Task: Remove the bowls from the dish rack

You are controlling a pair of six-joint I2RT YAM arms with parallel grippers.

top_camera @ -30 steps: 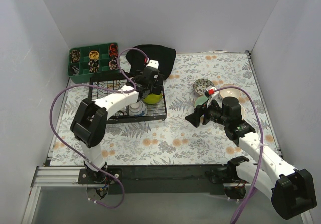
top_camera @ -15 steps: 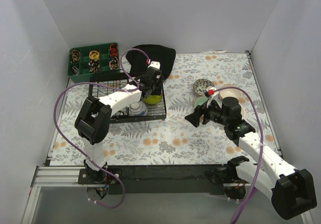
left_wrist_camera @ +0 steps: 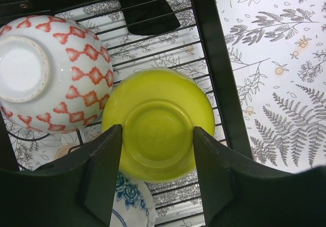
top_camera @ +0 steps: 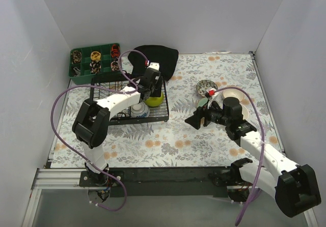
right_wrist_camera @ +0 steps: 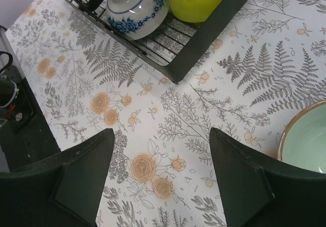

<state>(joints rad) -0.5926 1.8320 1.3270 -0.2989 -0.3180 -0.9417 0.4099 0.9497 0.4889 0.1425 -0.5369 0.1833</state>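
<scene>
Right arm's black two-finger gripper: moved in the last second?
Yes, slightly. The right gripper has shifted left in the top view, closer to the near-right corner of the fixed black wire dish rack.

From where I stand, the tabletop (top_camera: 153, 145) is covered in a white sheet printed with grey ferns and orange flowers. The black wire dish rack (top_camera: 159, 119) sits on it at centre-left. A green compartment tray (top_camera: 84, 78) is just behind the rack, and a black cloth (top_camera: 163, 59) lies bunched at the back edge. On the right sit a patterned bowl (top_camera: 205, 87), a mint bowl (top_camera: 203, 103) just in front of it, and a cream bowl (top_camera: 235, 94) beside them. They may be touching, but an arm blocks that spot.
</scene>
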